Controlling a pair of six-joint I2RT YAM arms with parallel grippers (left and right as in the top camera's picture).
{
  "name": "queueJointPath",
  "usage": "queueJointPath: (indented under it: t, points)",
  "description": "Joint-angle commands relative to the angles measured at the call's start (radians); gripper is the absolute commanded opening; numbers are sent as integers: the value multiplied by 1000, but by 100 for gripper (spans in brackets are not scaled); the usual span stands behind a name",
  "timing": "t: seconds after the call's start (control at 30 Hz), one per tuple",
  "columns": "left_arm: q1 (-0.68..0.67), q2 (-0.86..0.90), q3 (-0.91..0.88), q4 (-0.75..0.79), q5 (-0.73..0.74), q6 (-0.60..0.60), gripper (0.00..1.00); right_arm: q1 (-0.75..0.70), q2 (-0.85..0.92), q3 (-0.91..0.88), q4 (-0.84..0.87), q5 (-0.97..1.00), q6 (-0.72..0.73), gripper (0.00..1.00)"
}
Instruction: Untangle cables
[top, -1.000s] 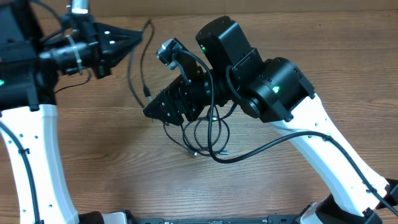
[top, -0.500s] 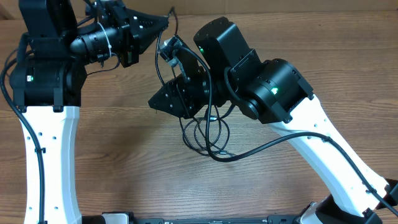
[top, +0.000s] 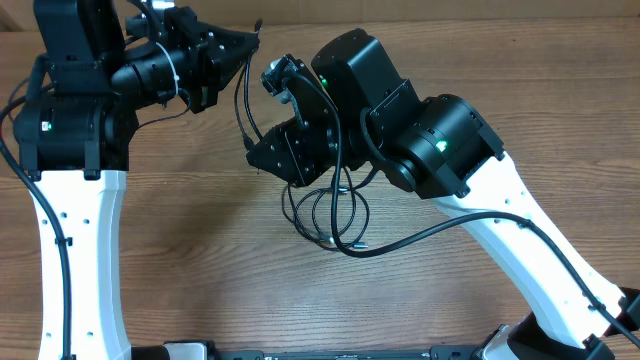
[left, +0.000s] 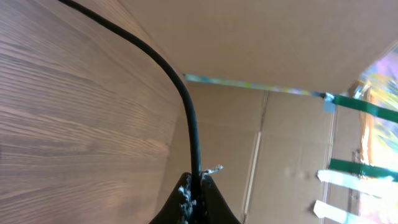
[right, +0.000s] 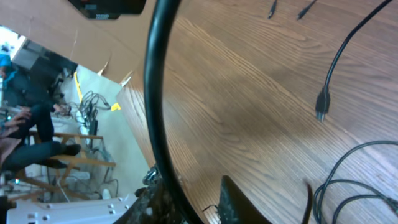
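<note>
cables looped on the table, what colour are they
Black; the cables show best in the overhead view, against the brown wood table.

Bright even light, blurry wrist-view backgrounds

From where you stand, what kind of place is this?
Likely a robotics lab or workshop: two robot arms over a wooden table, taped cardboard panels beyond it, and what looks like a seated person beside loose cords.

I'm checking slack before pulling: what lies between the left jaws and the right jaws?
Overhead, two thin black cable strands cross that gap, with bare table beneath them.
</note>
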Motion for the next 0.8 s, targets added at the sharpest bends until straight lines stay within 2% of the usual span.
queueJointPath:
  t: [0.0,0.17,0.27,0.37,0.47,0.53,0.57,0.67,0.73,0.77]
  points:
    - [8,-11,5,-6,-51,42,4,1,1,13,0,33,9,20]
    - [8,-11,5,-6,-50,42,4,1,1,13,-1,32,18,4]
    - [8,-11,5,-5,-51,66,4,1,1,13,0,31,32,4]
    - [8,-11,5,-22,-102,164,5,1,1,13,14,27,92,4]
    - [7,-8,5,-84,-193,299,22,1,-2,13,33,14,127,4]
    - [7,-7,5,-126,-211,369,54,1,-2,14,44,-3,127,4]
    - [7,-6,5,-145,-216,402,64,1,-2,14,48,-10,129,4]
    - [7,-6,5,-174,-214,489,72,1,-2,14,61,-14,169,4]
    - [7,-6,5,-190,-210,521,71,1,-2,14,67,-22,179,4]
    - [7,-6,5,-194,-190,535,66,1,-2,14,69,-31,179,4]
